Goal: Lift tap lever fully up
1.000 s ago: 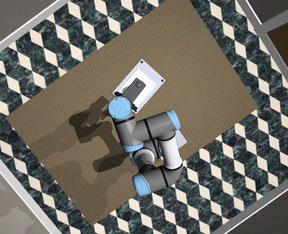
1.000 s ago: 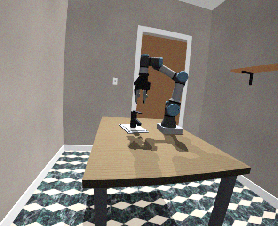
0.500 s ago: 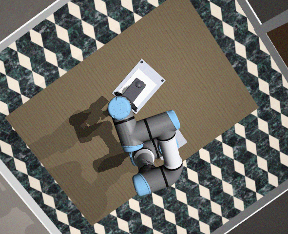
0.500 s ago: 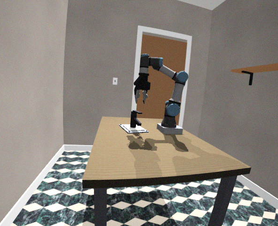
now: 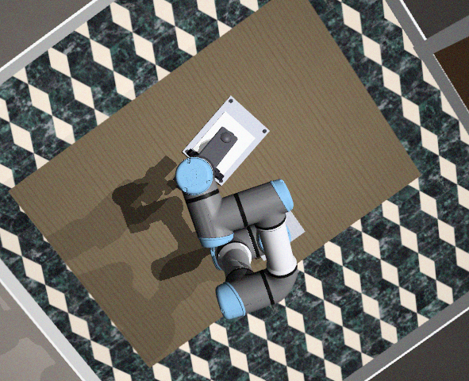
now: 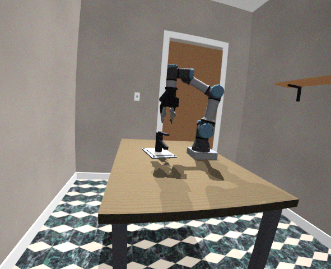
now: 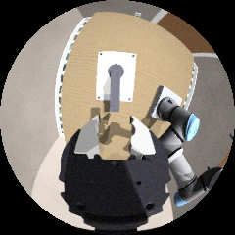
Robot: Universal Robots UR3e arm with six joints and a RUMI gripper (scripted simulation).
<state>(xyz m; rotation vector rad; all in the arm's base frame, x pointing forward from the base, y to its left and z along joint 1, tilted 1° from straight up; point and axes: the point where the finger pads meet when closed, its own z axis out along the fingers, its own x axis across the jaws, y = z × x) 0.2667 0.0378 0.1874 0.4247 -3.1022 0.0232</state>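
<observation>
The black tap (image 6: 158, 142) stands upright on a white plate (image 5: 242, 110) (image 6: 148, 151) (image 7: 130, 61). Its lever (image 6: 163, 133) (image 7: 115, 94) lies about level on top, above the lower spout (image 6: 163, 145). In the wrist view the lever points from its round hub (image 7: 116, 69) toward my gripper. My gripper (image 6: 167, 122) (image 7: 115, 116) is open and empty, pointing down, with a gap between its pale fingers. It hangs above the lever's height and touches nothing. In the top view the arm's wrist hides the fingers and the lever's outer end.
The wooden table (image 5: 308, 82) (image 6: 136, 188) carries the plate and the arm's base block (image 6: 207, 155) (image 7: 168, 93), which stands right of the tap in the exterior view. The arm's shadow falls on the table. A shelf (image 6: 318, 79) is on the right wall.
</observation>
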